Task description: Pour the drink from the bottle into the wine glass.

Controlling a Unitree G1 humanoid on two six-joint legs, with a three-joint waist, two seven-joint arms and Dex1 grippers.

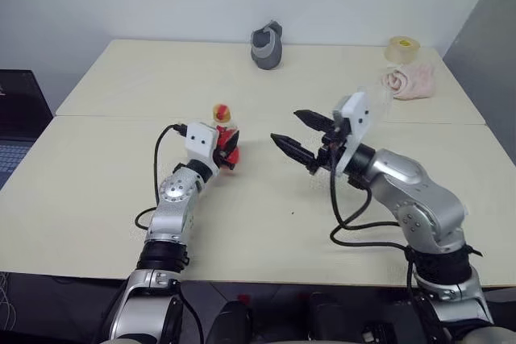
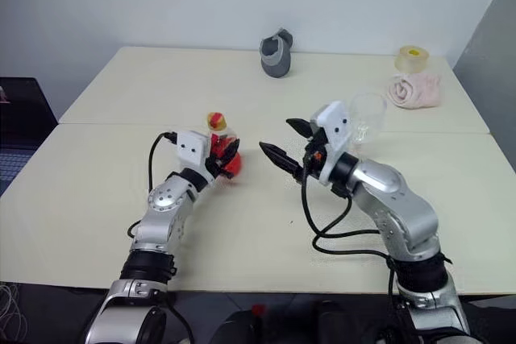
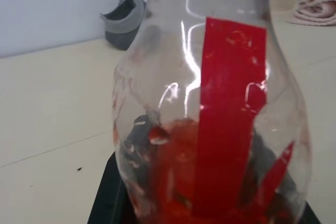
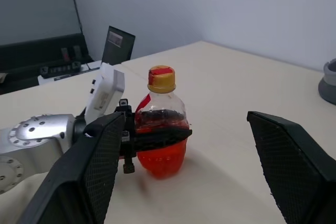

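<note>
The action sits near the middle of the table, back from the near edge. The left gripper [image 4: 157,135] is clenched around the belly of the bottle [image 4: 161,129], which is held upright clear of the tabletop with its yellow-and-red cap on top; the drink [image 4: 164,160] fills only the lower part. The right gripper [image 1: 300,136] hangs well above the tabletop with its jaws spread wide and nothing between them, and it points across toward the bottle, which lies to its left, near but not touching. The wine glass [image 2: 367,121] stands upright just behind the right gripper, toward the far right corner, so the right arm is plainly the nearer one to it. As I judge it, the coming move turns on this: the cap is on the bottle and the free right gripper faces it, the bottle's long axis vertical, so the cap can be reached from the side.
</note>
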